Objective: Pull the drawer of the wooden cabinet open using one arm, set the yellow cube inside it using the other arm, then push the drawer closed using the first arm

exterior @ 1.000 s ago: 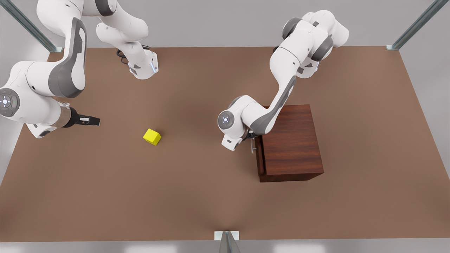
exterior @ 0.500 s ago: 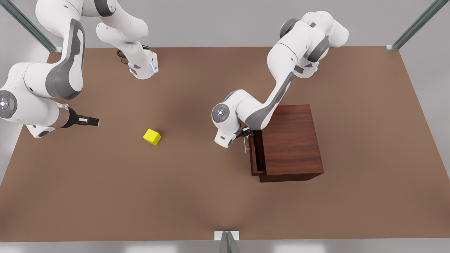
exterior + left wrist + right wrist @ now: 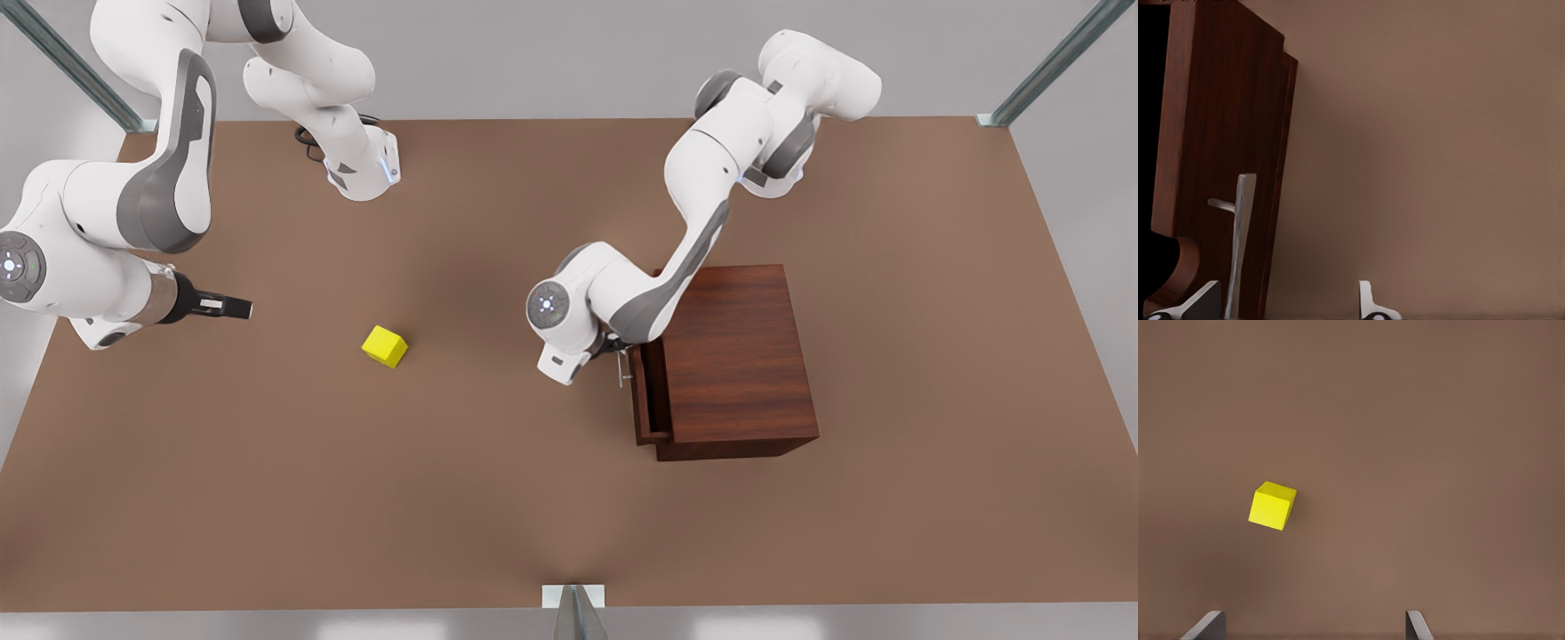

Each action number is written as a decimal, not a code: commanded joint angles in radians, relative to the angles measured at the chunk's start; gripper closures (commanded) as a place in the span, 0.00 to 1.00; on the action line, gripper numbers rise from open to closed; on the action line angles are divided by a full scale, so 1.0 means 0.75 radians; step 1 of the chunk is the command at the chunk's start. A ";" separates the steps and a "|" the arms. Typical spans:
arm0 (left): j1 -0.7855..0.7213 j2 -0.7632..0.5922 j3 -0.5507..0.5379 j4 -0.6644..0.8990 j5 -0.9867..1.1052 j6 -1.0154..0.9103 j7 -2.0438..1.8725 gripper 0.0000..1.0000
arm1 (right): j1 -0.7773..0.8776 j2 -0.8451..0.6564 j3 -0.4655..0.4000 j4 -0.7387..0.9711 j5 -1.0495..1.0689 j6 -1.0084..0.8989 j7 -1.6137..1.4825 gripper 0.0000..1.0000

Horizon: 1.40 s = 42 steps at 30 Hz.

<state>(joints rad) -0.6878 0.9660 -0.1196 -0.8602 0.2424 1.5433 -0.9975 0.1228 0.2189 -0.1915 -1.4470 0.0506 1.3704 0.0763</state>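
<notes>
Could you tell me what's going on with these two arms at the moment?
The left gripper, fingers open, is at the silver handle of the drawer, which sticks slightly out of the wooden cabinet. The right gripper, open, waits at the front view's left, with the yellow cube lying untouched on the table.

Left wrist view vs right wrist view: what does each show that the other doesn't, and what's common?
Left wrist view: the drawer front with its silver bar handle, pulled a little out of the wooden cabinet. The left gripper is open, and the handle runs down close beside one of its fingertips.

Right wrist view: the yellow cube, lying free ahead of the open right gripper.

Both: the brown table and a pair of spread fingertips holding nothing.
</notes>
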 commanded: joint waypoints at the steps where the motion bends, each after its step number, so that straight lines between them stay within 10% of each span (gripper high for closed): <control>1: -0.001 0.009 0.002 0.018 0.002 -0.029 0.033 0.00 | 0.000 -0.001 0.000 0.001 0.000 -0.003 0.007 0.00; 30: -0.073 0.021 0.006 0.036 0.000 0.159 0.027 0.00 | -0.010 0.009 -0.002 -0.016 0.006 -0.009 -0.014 0.00; 38: -0.110 0.009 0.008 0.085 -0.014 0.133 0.015 0.00 | 0.151 -0.030 0.014 -0.355 0.059 0.500 0.518 0.00; 42: 0.115 -0.363 0.008 0.122 -0.145 -0.321 0.003 0.00 | 0.167 -0.083 0.016 -0.578 0.117 0.770 0.622 0.00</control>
<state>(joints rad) -0.6268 0.7356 -0.1134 -0.7708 0.1782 1.5175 -0.9832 0.2419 0.1673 -0.1802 -1.8502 0.1195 1.7264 0.2411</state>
